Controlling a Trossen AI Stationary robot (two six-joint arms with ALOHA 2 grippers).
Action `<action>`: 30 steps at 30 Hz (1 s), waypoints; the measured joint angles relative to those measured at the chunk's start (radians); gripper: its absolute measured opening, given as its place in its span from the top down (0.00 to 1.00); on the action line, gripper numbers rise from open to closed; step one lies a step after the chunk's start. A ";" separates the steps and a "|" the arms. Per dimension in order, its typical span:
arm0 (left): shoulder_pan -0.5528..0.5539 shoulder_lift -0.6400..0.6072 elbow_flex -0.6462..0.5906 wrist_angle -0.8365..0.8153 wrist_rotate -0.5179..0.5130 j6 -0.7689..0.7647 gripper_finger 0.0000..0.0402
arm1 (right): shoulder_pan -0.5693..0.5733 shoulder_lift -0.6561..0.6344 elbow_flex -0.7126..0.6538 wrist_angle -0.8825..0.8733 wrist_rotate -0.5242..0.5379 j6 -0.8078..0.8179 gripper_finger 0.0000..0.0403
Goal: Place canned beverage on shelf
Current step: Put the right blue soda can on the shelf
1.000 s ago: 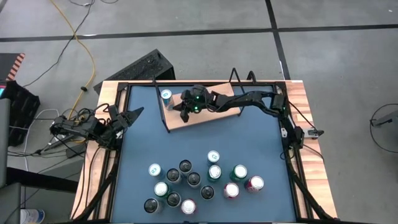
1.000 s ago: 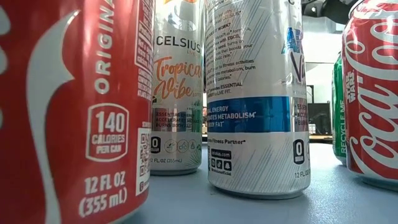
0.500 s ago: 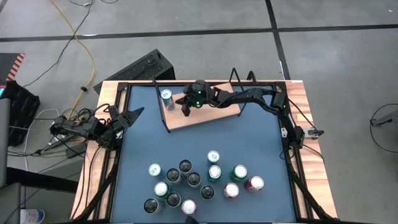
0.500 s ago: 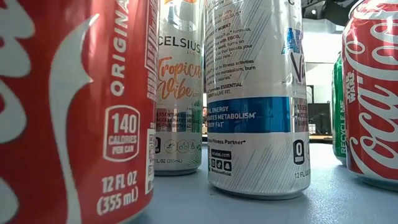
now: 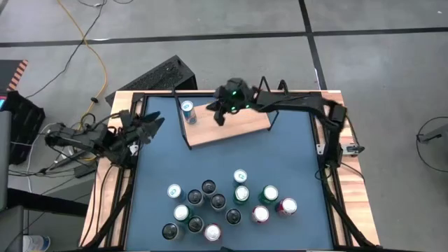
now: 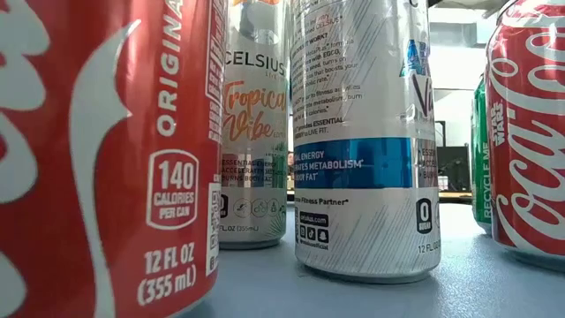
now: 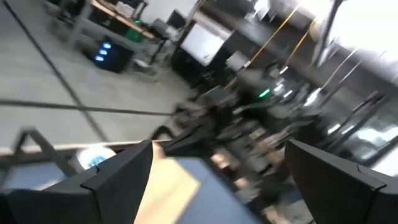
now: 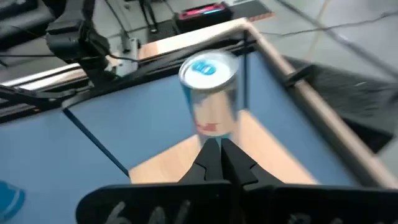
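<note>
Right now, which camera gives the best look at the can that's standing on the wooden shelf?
The right wrist view: the can stands upright on the shelf, just beyond the shut right gripper. The high view shows its top and side; the left wrist view, a blur; the low view, nothing.

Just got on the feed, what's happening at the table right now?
One can stands upright on the shelf at the far side of the table. The right gripper is over the shelf beside that can, fingers shut and empty. The left gripper is rising, open, at the table's left edge. The rest of the cans stand clustered at the near side.
</note>
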 joint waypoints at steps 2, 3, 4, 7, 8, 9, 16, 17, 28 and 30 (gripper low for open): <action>0.019 0.096 0.108 -0.100 0.004 0.039 0.12 | -0.003 -0.066 0.000 -0.063 0.028 -0.055 1.00; 0.032 0.145 0.165 -0.171 0.013 0.046 0.12 | -0.004 -0.099 0.000 -0.096 0.042 -0.080 1.00; 0.047 0.195 0.230 -0.256 0.024 0.048 0.12 | -0.006 -0.134 0.000 -0.125 0.054 -0.105 1.00; 0.120 0.358 0.438 -0.548 0.099 0.052 0.12 | -0.012 -0.225 0.000 -0.200 0.087 -0.167 1.00; 0.158 0.413 0.505 -0.637 0.147 0.052 0.12 | -0.016 -0.251 0.000 -0.228 0.098 -0.180 1.00; 0.200 0.469 0.574 -0.727 0.203 0.057 0.12 | -0.020 -0.272 0.000 -0.255 0.105 -0.191 1.00; 0.522 0.812 0.963 -1.069 0.635 0.375 0.12 | -0.045 -0.370 0.000 -0.354 0.122 -0.212 1.00; 0.563 0.857 1.007 -1.106 0.664 0.438 0.12 | -0.044 -0.380 0.000 -0.366 0.122 -0.216 1.00; 0.854 1.138 1.175 -1.287 0.986 0.817 0.12 | -0.043 -0.460 -0.001 -0.472 0.122 -0.228 1.00; 0.859 1.158 1.174 -1.299 0.966 0.875 0.12 | -0.041 -0.463 -0.001 -0.486 0.122 -0.228 1.00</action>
